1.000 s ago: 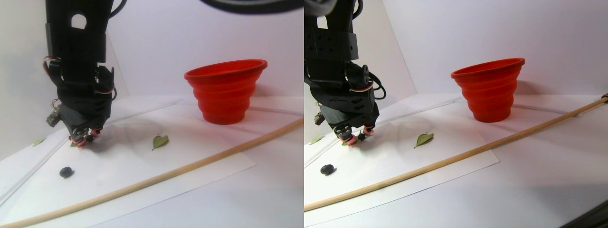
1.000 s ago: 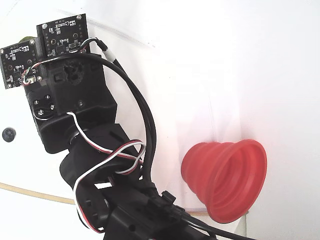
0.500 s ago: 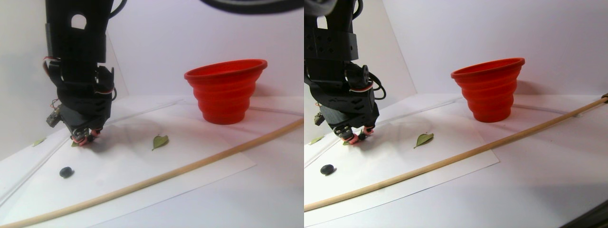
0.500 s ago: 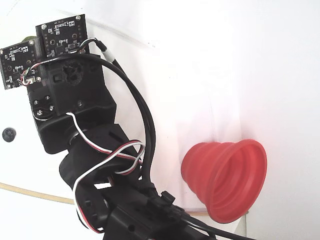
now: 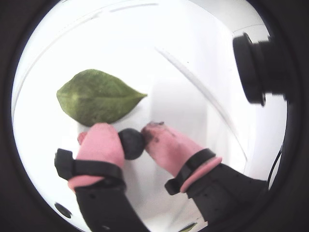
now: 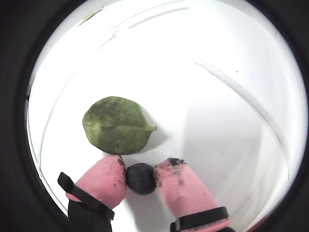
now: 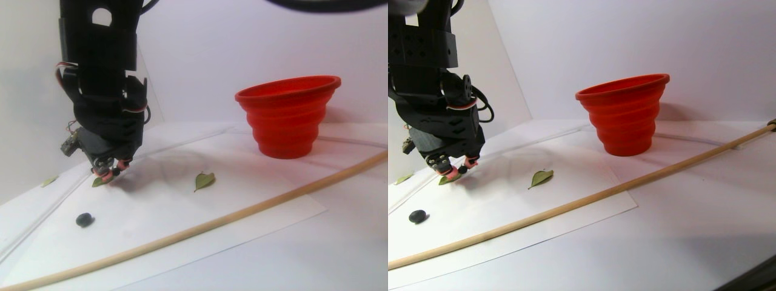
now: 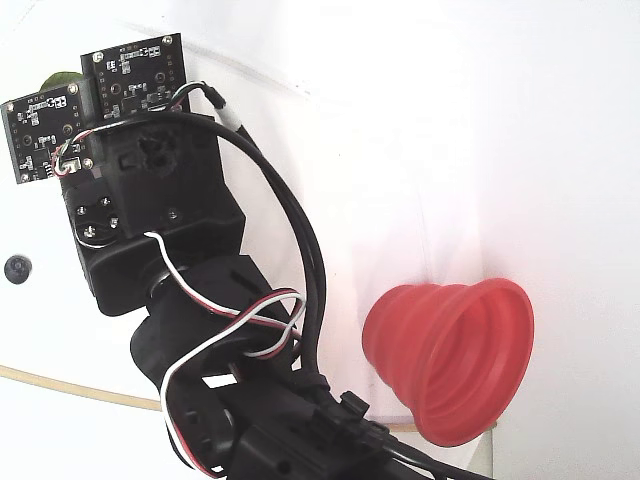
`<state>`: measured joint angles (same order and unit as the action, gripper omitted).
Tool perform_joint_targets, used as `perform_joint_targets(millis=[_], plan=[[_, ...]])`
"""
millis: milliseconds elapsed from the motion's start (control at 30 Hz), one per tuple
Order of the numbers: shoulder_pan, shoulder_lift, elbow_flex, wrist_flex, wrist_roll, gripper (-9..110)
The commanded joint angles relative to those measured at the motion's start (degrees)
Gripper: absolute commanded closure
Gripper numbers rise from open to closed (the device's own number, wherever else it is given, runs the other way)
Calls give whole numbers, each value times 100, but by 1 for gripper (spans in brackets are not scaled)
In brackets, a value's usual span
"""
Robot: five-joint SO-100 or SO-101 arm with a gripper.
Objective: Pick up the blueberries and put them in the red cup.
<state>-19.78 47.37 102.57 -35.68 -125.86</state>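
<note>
Wrist views: the gripper (image 5: 131, 140) has its pink fingertips (image 6: 104, 179) clamped on one blueberry (image 6: 140, 178), a leaf (image 6: 117, 125) just beyond. Step in hand, by judgement: the lift.

Stereo pair view: here the red cup (image 7: 288, 115), well apart, and a second berry (image 7: 84, 219) appear together. The next move calls for carrying over the rim.

Fixed view: the arm hides the grip.

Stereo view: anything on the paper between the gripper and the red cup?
Only one green leaf lies between the gripper and the red cup; otherwise bare paper, in the stereo pair view.
</note>
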Motion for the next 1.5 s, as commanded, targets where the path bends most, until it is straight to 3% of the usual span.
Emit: perform_joint_targets(millis=[0,1467], plan=[[-18,809,88,26,35,91],[694,3876,2241,1160,158,91]])
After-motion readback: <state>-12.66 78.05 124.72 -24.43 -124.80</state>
